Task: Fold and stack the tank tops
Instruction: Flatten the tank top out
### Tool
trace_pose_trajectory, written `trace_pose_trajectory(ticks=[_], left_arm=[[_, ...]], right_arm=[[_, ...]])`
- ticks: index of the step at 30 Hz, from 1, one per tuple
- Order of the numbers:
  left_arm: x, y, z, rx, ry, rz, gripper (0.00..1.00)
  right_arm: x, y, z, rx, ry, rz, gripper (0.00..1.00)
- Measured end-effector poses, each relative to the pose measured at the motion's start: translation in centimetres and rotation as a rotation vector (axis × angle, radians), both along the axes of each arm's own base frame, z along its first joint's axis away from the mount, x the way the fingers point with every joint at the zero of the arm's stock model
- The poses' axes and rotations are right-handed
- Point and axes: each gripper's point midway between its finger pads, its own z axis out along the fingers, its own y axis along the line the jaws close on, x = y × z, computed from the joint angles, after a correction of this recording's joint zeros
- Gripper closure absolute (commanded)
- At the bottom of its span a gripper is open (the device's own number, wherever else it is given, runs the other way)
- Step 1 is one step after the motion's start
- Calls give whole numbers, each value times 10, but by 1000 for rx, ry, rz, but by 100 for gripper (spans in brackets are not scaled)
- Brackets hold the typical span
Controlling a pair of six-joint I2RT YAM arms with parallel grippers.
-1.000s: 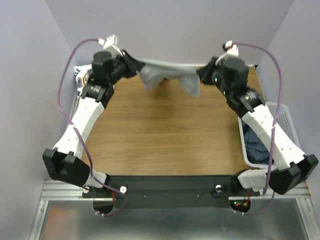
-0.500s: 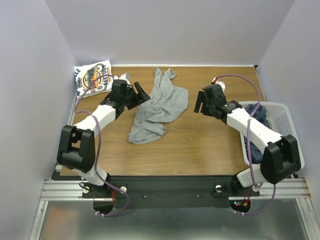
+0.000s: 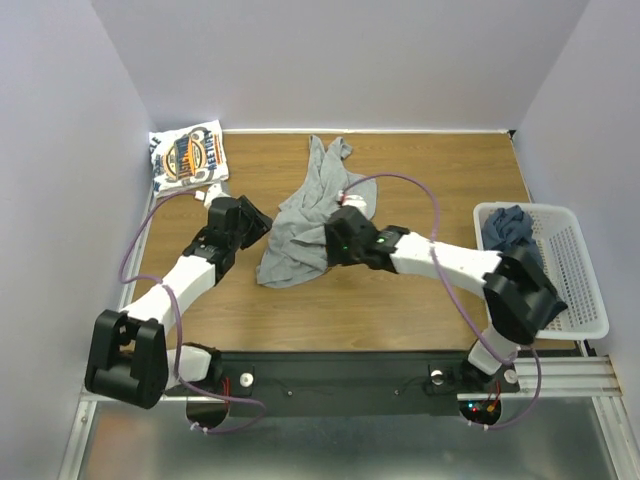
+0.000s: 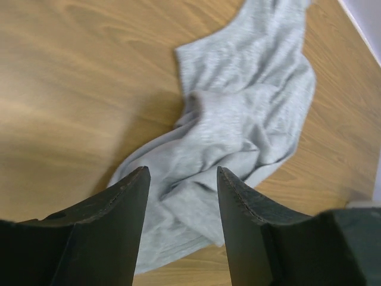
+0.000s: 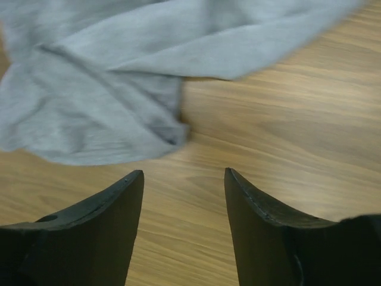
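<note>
A light grey tank top (image 3: 318, 215) lies crumpled in a long heap on the wooden table (image 3: 420, 180), running from the back middle toward the front. My left gripper (image 3: 257, 214) hovers at its left edge, open, with the grey tank top (image 4: 238, 113) showing beyond and between its fingers (image 4: 128, 226); nothing is gripped. My right gripper (image 3: 330, 247) is low over the cloth's right side, open (image 5: 183, 173) over bare wood, with the grey tank top (image 5: 89, 113) just ahead. A white printed tank top (image 3: 187, 155) lies folded at the back left corner.
A white mesh basket (image 3: 570, 270) stands at the table's right edge with dark blue tank tops (image 3: 508, 226) in its far end. The right arm reaches across the middle of the table. Walls close in the back and both sides.
A second ago both grippers held the grey top stretched in the air at the back. They let go, it dropped to the table, and both arms came down beside it, the right one swinging left.
</note>
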Motion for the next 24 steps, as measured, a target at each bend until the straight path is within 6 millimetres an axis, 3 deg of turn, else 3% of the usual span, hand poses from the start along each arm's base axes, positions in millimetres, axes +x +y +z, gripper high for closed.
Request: trace_pose_trajectory(ticks=[2,5,10,16,24], left_arm=[[-11,14,-5,14,13,63,41],[-20,33,-1,17,-3,144,43],[-27,61,-2,8,-14,247,43],[-31,82,-13,12,19,308,43],[-31,84,-13,-1,22,293,43]], right_arm=[[-2,35,-3,-7,-18,78,44],[5,70,-6,-13,-43,150,48],[30,104,-10,-18,-84,194,60],[46,129,-16,-24,-108,244,61],[54,142,-22,-34,-122,279,59]])
